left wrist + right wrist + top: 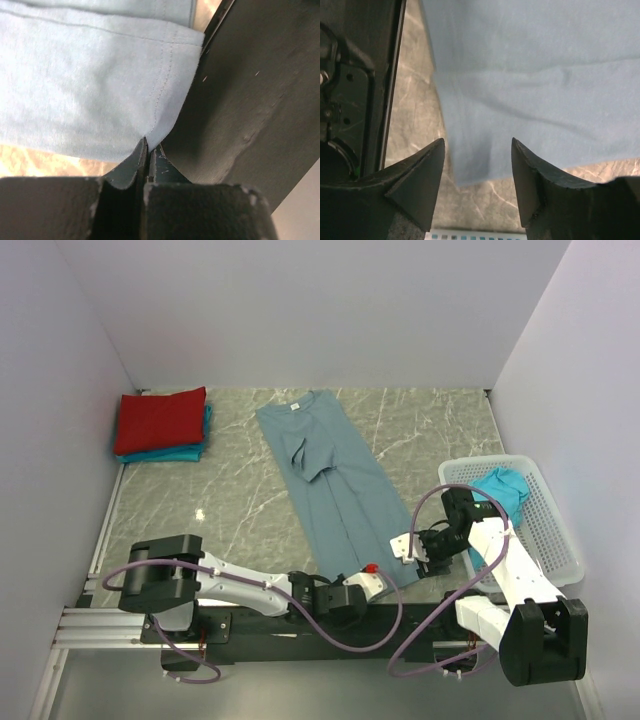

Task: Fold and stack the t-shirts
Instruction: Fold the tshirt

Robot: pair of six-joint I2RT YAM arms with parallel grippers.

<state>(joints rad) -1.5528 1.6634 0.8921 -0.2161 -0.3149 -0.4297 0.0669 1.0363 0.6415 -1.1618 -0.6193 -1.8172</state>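
Marbled tabletop (440,430) between pale walls, arm bases along the near edge. Nearest: tight pinch of left gripper (147,150) on one near hem corner of the slate-blue t-shirt (330,480). Thin bite, likely to slip under a quick pull. Just beside: right gripper (477,165) spread wide over the other hem corner, holding nothing. Could close short or catch the top layer only, skewing the fold. Beyond: shirt lengthwise mid-table, collar far, sides folded in, apt to open under an uneven lift. Right: white basket (560,540) with a turquoise t-shirt (503,488). Far left: red t-shirt (160,420) folded atop a teal t-shirt (185,453).
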